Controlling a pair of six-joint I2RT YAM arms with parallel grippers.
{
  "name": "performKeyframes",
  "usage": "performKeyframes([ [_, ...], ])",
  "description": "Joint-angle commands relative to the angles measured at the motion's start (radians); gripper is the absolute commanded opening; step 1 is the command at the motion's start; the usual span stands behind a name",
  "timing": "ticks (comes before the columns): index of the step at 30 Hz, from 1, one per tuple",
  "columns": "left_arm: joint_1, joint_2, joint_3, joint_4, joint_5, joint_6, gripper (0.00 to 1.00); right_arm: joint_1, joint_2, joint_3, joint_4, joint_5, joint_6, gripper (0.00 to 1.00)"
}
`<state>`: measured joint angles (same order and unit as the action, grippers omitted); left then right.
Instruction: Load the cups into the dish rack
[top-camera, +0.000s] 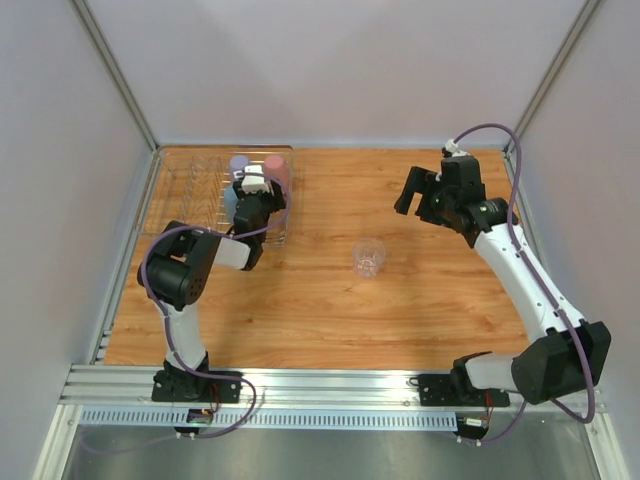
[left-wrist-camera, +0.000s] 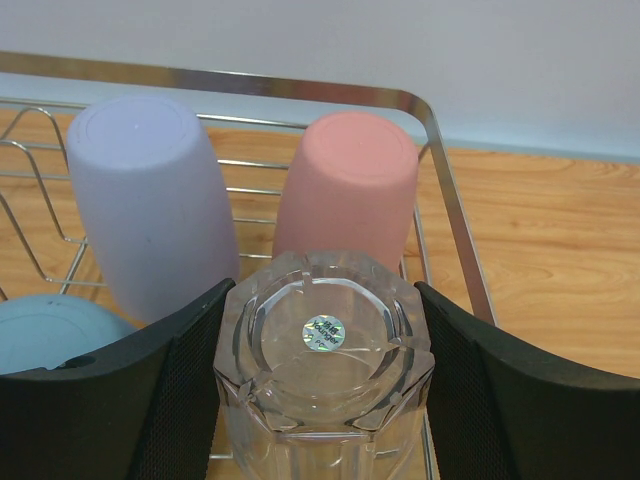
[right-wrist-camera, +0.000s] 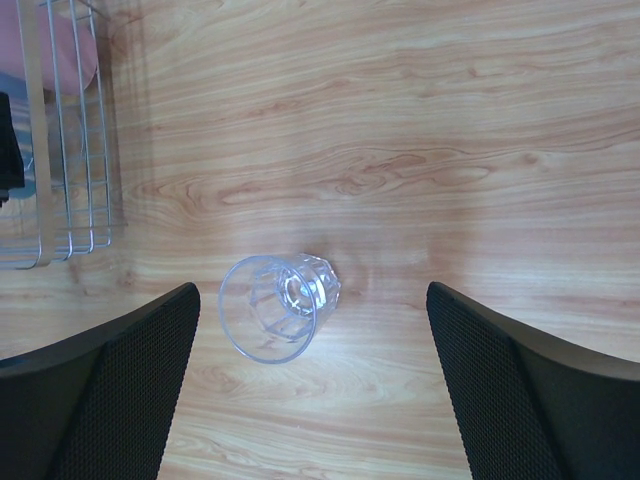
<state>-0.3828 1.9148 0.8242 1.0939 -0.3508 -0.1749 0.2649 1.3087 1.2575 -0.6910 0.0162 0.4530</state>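
Clear tumbler (left-wrist-camera: 322, 400), upside down, is clamped in the left gripper (left-wrist-camera: 320, 335) over the dish rack (top-camera: 185, 190); the pink cup (left-wrist-camera: 345, 190) stands just beyond its fingertips. Released crooked, the tumbler could topple against that cup.

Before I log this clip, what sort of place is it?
Likely a lab test cell, not a kitchen: two robot arms bolted to an aluminium rail, plain panel walls boxing in a wood-grain table, and a wire dish rack with cups.
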Motion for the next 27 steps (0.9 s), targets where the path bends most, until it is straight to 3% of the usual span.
performKeyframes([
  [1,0.002,0.007,0.065,0.057,-0.02,0.017,0.34,-0.001,0.018,-0.006,0.051,-0.082,-0.025,0.97],
  [8,0.002,0.023,0.062,0.06,-0.031,0.008,0.43,-0.001,0.038,-0.062,0.082,-0.111,-0.013,0.96],
  [10,0.002,0.02,0.064,0.052,-0.034,0.008,0.56,0.002,0.053,-0.073,0.1,-0.14,-0.007,0.96],
  [15,0.002,-0.003,0.05,0.056,-0.025,0.011,0.8,0.037,0.124,-0.066,0.108,-0.119,-0.013,0.95],
  [20,0.002,-0.031,0.026,0.098,-0.004,0.015,0.89,0.071,0.184,-0.076,0.136,-0.102,-0.023,0.95],
  [21,0.002,-0.048,0.018,0.11,-0.002,0.014,1.0,0.073,0.205,-0.076,0.145,-0.098,-0.025,0.95],
  [27,0.002,-0.141,-0.008,0.118,-0.02,0.038,1.0,0.102,0.283,-0.064,0.162,-0.044,-0.062,0.88],
])
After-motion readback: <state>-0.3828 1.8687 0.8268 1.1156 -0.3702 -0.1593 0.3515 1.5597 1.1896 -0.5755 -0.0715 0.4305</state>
